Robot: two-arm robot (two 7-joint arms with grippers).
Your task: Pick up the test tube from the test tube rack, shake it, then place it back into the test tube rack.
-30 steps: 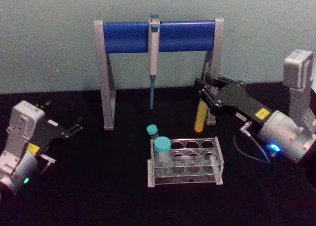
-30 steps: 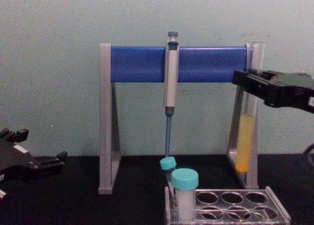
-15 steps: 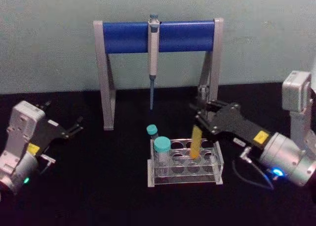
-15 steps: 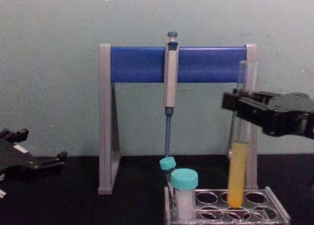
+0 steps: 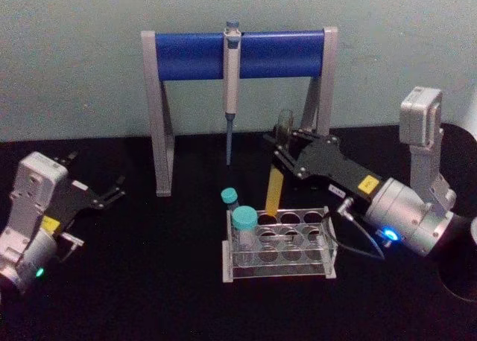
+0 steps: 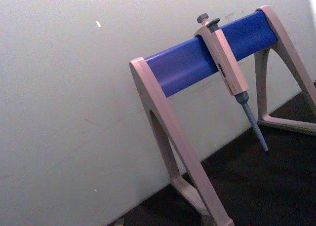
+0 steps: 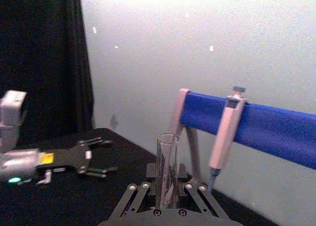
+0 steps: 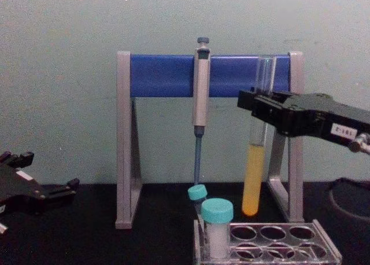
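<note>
— Where's the tube (image 8: 253, 172)?
— In the right end effector (image 8: 258, 107). Its fingers are closed on the glass just above the yellow liquid. The tube is about upright, open mouth on top.
— Is it in the rack (image 5: 298, 265)?
— No. Its round bottom hangs above the rack, near the back edge, not touching.
— Anything in the rack?
— A teal-capped vial (image 5: 244, 220) at its left end, and a second vial (image 5: 229, 197) just behind that.
— And the left end effector (image 5: 115, 190)?
— Low over the worktop (image 5: 149, 296) at the left, well apart from the rack, fingers spread, holding nothing.
</note>
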